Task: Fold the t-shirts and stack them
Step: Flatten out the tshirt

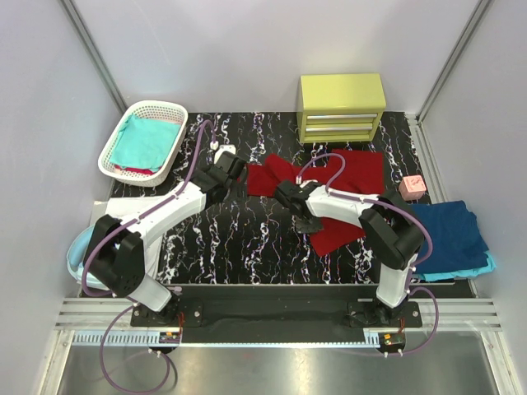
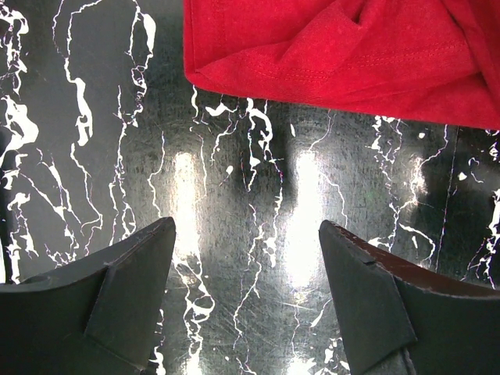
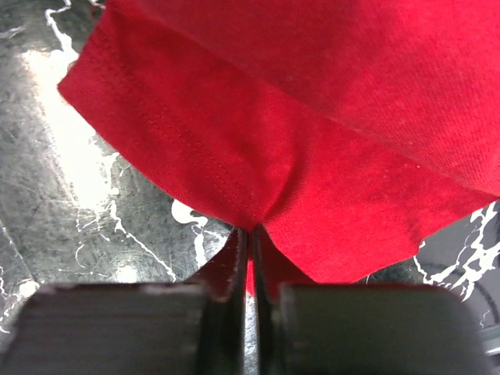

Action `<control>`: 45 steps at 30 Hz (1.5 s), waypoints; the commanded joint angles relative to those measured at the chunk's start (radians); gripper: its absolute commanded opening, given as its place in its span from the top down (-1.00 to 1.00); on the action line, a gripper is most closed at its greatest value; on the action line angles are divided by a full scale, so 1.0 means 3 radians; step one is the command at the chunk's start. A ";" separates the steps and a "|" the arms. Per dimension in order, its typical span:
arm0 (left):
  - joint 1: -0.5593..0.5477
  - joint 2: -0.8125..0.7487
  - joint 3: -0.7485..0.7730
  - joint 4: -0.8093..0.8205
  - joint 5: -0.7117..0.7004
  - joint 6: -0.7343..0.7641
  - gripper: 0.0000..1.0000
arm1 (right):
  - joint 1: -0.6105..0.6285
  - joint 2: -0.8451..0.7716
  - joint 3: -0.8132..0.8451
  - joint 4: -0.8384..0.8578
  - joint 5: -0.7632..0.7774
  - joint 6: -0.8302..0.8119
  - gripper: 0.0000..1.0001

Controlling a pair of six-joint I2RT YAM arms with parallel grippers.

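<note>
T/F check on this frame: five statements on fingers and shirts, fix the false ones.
1. The right fingers are closed on the dark red t-shirt at its edge. True.
2. The left fingers hold that shirt too. False: they stand open over bare table, the hem ahead of them.
3. The white basket is empty. False: a teal t-shirt lies in it.
4. A navy t-shirt lies at the table's right side. True.
5. The pink block sits on the red shirt. False: it sits on the table, beside it and apart.
</note>
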 commanded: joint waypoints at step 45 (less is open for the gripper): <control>-0.0389 0.0917 0.0928 0.0285 0.0400 -0.0150 -0.59 | 0.0200 -0.2118 0.2032 -0.2514 0.1661 0.0582 1.00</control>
